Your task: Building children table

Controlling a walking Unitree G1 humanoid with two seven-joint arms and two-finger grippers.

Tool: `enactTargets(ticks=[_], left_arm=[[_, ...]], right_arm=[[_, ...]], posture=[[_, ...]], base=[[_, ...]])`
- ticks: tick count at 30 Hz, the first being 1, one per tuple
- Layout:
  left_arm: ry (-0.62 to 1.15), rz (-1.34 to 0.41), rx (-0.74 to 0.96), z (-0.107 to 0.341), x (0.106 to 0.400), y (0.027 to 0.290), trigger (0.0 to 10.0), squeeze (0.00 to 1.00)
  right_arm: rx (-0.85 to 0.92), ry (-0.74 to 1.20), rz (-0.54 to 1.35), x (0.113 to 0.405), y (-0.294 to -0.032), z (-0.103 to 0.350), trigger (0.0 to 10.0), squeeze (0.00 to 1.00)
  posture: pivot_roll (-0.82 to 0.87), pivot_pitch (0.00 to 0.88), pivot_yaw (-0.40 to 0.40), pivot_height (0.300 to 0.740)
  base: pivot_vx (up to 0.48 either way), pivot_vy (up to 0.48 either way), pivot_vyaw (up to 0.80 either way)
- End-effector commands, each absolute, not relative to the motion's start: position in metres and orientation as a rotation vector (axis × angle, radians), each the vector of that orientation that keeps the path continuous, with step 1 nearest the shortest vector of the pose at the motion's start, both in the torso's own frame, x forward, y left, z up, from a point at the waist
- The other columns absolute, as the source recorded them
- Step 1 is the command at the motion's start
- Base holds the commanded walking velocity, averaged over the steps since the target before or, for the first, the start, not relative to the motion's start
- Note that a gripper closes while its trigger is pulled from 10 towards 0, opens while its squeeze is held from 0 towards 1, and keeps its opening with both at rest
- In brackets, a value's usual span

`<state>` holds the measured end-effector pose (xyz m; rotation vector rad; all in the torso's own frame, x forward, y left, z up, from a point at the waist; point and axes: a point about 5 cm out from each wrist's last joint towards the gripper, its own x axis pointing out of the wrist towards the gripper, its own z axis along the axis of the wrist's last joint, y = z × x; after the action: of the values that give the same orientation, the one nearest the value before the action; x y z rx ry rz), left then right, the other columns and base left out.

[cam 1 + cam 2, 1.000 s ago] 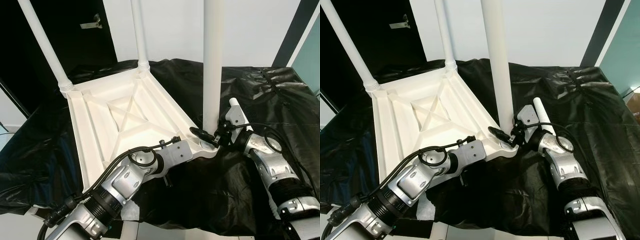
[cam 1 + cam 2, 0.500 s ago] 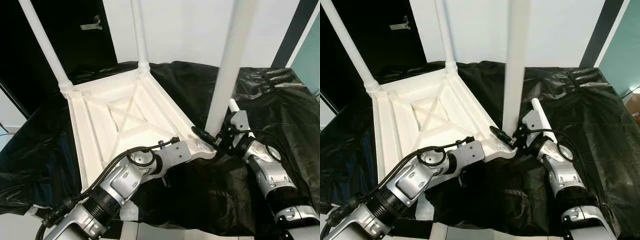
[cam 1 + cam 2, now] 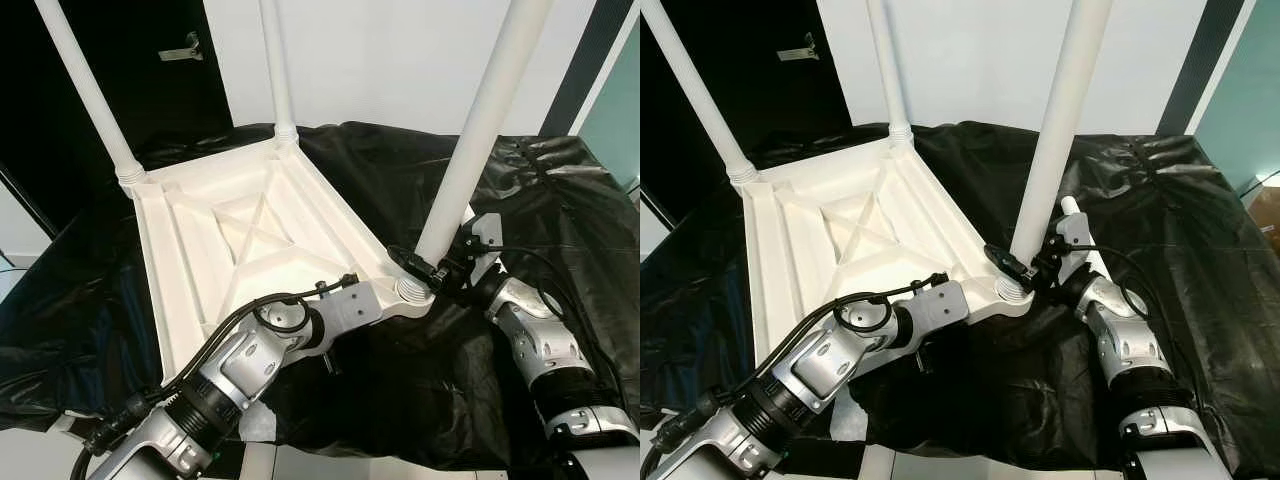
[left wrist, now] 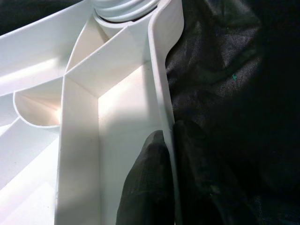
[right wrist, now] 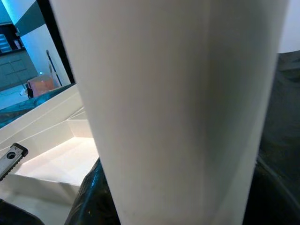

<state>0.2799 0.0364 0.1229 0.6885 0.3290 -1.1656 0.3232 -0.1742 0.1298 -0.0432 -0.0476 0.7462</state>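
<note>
— What has changed? 
— The leg in our right gripper now leans away from upright, jaws closed on its base at the socket. 
— And the tabletop? 
— Upside down on the worktop, our left gripper pinching its rim; the thread likely isn't seated.

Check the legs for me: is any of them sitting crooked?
Yes. The near leg, held low by the right gripper, leans toward the robot's right at its corner socket. The two far legs stand upright.
</note>
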Motion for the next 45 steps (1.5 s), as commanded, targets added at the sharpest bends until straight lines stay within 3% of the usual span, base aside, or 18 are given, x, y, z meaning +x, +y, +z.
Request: enactTargets(ticks=[1,4,10,15,21,33,45], left_arm=[[0.221,-1.079,0.743,0.147,0.290,0.042,10.0,0.00],[0.219,-1.078,0.744,0.147,0.290,0.042,10.0,0.00],[0.219,-1.075,0.744,0.148,0.291,0.042,10.0,0.00],[0.216,-1.075,0.745,0.148,0.292,0.042,10.0,0.00],[0.214,-1.072,0.744,0.149,0.292,0.043,10.0,0.00],[0.214,-1.065,0.752,0.151,0.294,0.047,10.0,0.00],[0.212,-1.075,0.761,0.151,0.294,0.046,10.0,0.00]], right_arm=[[0.057,0.212,0.673,0.306,-0.184,0.077,10.0,0.00],[0.184,0.218,0.600,0.308,-0.189,0.076,10.0,0.00],[0.159,0.237,0.577,0.305,-0.191,0.071,10.0,0.00],[-0.122,0.212,0.684,0.298,-0.178,0.069,10.0,0.00],[-0.219,0.231,0.768,0.288,-0.166,0.061,10.0,0.00],[-0.282,0.218,0.787,0.274,-0.168,0.049,10.0,0.00],[-0.127,0.187,0.711,0.276,-0.166,0.053,10.0,0.00]], posture=[[-0.02,0.004,0.037,0.740],[-0.02,0.005,0.035,0.740],[-0.02,0.005,0.039,0.740],[-0.02,0.003,0.041,0.740],[-0.02,0.002,0.039,0.740],[-0.03,0.000,0.053,0.740],[-0.03,0.000,0.066,0.740]], base=[[0.000,0.000,0.00],[0.000,0.000,0.00],[0.000,0.000,0.00],[0.000,0.000,0.00],[0.000,0.000,0.00],[0.000,0.000,0.00],[0.000,0.000,0.00]])
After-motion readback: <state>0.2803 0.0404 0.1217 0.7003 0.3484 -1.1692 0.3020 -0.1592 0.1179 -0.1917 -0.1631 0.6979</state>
